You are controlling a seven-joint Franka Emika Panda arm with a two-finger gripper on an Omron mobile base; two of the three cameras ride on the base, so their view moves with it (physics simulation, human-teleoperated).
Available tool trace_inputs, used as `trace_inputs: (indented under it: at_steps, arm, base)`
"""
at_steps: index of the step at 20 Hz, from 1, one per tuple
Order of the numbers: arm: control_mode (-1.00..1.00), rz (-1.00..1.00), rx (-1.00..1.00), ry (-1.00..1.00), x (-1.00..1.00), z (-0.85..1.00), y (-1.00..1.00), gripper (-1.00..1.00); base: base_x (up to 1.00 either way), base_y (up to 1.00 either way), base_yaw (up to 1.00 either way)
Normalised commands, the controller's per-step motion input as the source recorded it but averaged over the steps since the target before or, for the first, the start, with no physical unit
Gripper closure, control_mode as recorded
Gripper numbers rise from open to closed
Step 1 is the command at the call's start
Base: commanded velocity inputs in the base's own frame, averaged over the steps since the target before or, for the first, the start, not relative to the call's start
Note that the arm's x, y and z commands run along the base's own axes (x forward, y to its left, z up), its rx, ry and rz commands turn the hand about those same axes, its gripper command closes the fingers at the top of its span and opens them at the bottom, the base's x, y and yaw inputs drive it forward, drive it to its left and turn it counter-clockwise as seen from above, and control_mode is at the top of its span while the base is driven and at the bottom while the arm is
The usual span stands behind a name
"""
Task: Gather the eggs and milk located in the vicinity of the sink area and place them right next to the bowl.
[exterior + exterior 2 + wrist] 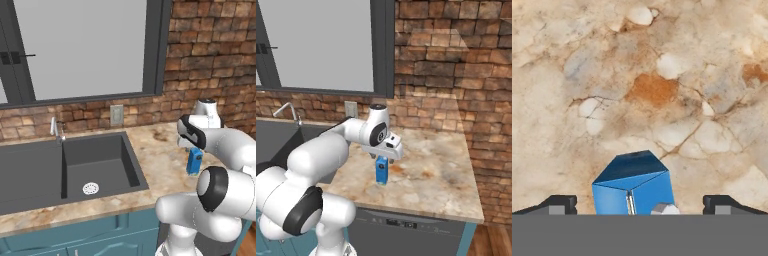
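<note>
The milk [381, 171] is a small blue carton with a gabled top, standing upright on the marble counter to the right of the sink [75, 165]. My gripper [382, 156] hangs straight above it, open, pointing down. In the hand view the carton's blue top [634, 180] lies between my two dark fingertips [559, 204], which stand wide on either side without touching it. The milk [194, 162] also peeks out beside my forearm. The sink basin holds nothing but its round silver drain [90, 188]. The eggs and the bowl are out of view.
A thin silver tap [56, 129] rises behind the sink. A brick wall with an outlet [116, 114] and a window backs the counter. The counter [431, 175] ends at its right edge [473, 175] and at its front edge close to the carton.
</note>
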Motion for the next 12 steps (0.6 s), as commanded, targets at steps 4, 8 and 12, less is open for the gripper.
trace_inputs:
  at_steps: [4,8,12]
  arm:
    - [-1.00,0.00,0.02,0.00,0.00,-0.19,0.00,-1.00]
    - [-1.00,0.00,0.03,0.00,0.00,-0.25,0.00,1.00]
    - [-1.00,0.00,0.02,0.00,0.00,-0.09,0.00,1.00]
  base:
    - [0.00,0.00,0.00]
    - [0.00,0.00,0.00]
    - [0.00,0.00,0.00]
